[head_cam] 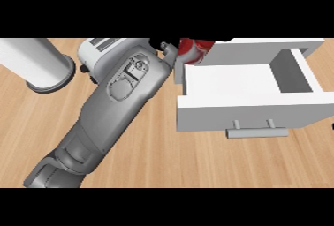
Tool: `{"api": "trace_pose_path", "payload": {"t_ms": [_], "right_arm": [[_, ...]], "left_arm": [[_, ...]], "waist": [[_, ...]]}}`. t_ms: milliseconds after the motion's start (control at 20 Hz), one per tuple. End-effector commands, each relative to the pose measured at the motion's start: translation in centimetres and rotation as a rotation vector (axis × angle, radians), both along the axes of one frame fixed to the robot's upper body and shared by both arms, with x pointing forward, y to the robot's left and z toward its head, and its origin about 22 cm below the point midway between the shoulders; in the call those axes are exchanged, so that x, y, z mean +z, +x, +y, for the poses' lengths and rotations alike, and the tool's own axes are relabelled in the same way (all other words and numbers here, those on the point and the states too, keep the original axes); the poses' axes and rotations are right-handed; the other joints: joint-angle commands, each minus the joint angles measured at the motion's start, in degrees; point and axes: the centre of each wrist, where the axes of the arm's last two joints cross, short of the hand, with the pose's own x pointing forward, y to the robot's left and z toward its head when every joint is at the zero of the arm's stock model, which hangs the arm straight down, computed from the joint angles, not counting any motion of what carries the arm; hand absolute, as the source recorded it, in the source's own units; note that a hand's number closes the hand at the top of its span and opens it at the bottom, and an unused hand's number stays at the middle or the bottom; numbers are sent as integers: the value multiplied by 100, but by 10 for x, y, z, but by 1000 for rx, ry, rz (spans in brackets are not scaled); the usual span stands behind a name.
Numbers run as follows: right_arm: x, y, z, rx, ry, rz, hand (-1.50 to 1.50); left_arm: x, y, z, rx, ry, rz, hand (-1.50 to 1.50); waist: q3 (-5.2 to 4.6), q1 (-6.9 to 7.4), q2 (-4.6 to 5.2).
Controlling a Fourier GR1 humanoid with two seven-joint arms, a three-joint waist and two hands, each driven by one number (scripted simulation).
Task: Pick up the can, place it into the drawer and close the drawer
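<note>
A grey forearm (111, 110) runs up across the wooden counter (195, 163) from its near left edge toward the far side, ending beside the open drawer (228, 84). Only a bit of the black hand (161, 44) shows past the wrist, touching the red can (194, 49), which is at the drawer's far left corner, partly hidden by the hand. Whether the fingers curl round the can I cannot tell. The white drawer is pulled out toward the near edge, its grey handle (256, 131) facing me. A white cylinder (36, 62) stands at the counter's far left corner.
</note>
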Motion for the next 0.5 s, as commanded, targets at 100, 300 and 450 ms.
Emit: {"api": "trace_pose_path", "payload": {"t_ms": [100,300,450], "right_arm": [[-5,4,3,-20,17,12,-150],[9,4,6,13,10,-4,-150],[8,3,10,6,-7,-6,-150]], "left_arm": [[17,7,-23,-2,35,38,150],[23,16,-32,12,77,14,150],[11,21,-34,36,83,32,150]], "waist": [[0,-29,4],[2,-98,26],[4,-209,50]]}}
